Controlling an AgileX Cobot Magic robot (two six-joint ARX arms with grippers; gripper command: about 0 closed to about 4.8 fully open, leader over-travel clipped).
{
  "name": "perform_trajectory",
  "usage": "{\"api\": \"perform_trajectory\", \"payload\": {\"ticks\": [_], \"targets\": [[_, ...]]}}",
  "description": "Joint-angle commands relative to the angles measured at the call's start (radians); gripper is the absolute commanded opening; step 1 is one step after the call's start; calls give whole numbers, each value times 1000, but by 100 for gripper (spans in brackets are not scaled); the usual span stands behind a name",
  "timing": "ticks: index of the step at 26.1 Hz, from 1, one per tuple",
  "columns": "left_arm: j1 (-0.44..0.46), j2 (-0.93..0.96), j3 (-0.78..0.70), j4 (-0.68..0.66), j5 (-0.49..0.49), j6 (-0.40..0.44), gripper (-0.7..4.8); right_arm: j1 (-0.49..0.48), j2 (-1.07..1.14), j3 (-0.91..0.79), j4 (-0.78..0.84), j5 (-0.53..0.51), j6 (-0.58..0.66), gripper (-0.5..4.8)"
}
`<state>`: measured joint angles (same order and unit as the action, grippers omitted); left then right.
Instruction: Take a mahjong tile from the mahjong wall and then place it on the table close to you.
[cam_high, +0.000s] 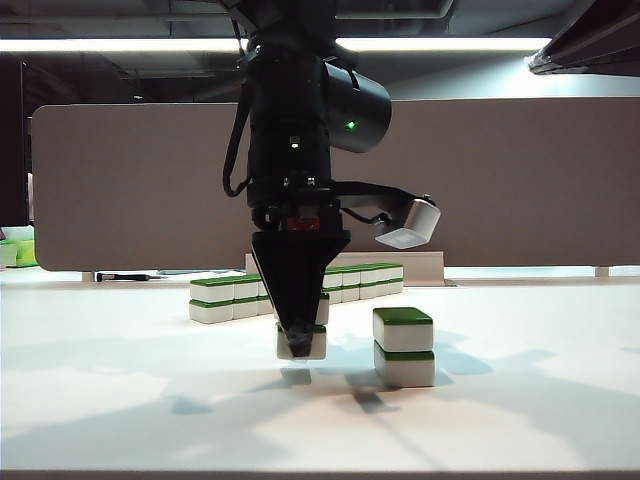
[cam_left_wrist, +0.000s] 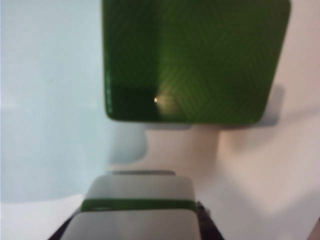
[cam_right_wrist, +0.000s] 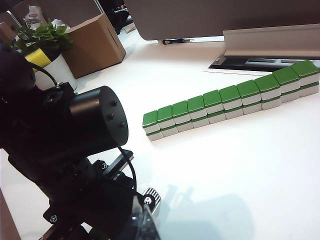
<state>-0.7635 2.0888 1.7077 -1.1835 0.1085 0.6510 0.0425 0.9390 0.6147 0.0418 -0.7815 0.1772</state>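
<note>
The left gripper (cam_high: 301, 345) hung point-down near the middle of the exterior view, its dark fingers (cam_high: 290, 322) closed on a stack of two mahjong tiles (cam_high: 302, 344) held just above the white desk (cam_high: 120, 400), with a shadow on the surface beneath it. In the left wrist view that held stack (cam_left_wrist: 137, 210) sat between the finger ends, its green band visible across a pale face. Just beside it, toward the right of the exterior view, stood a lone two-tile stack (cam_high: 404, 347), whose green top (cam_left_wrist: 195, 60) filled much of the left wrist view. The mahjong wall (cam_high: 290, 290) lay farther back on the desk, a long row stacked two high, white sides under green tops; the right wrist view showed it (cam_right_wrist: 230, 105) running diagonally across the desk, well apart from the arm. A brown-grey partition board (cam_high: 520, 180) stood behind. The right gripper's position could not be judged from the exterior view, but its fingers were shut on nothing.
</note>
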Motion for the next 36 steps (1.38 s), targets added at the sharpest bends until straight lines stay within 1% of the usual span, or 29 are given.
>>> {"api": "perform_trajectory", "payload": {"ticks": [1, 6, 12, 19, 25, 27, 29, 36], "targets": [[-10, -3, -2, 42, 13, 4, 147, 0, -2, 5, 18, -3, -1, -1], [-21, 16, -3, 48, 11, 23, 147, 0, -2, 5, 16, -5, -1, -1], [-21, 22, -3, 52, 15, 22, 147, 0, -2, 5, 16, -4, -1, -1], [-21, 50, -3, 45, 54, 22, 147, 0, -2, 5, 16, -4, -1, -1], [-22, 60, -3, 39, 53, 3, 149, 0, -2, 5, 16, -4, -1, -1], [-22, 60, -3, 37, 53, 3, 168, 0, -2, 5, 16, -4, -1, -1], [-22, 60, -3, 37, 53, 3, 220, 0, -2, 5, 16, -4, -1, -1], [-22, 60, -3, 41, 53, 3, 221, 0, -2, 5, 16, -4, -1, -1]]}}
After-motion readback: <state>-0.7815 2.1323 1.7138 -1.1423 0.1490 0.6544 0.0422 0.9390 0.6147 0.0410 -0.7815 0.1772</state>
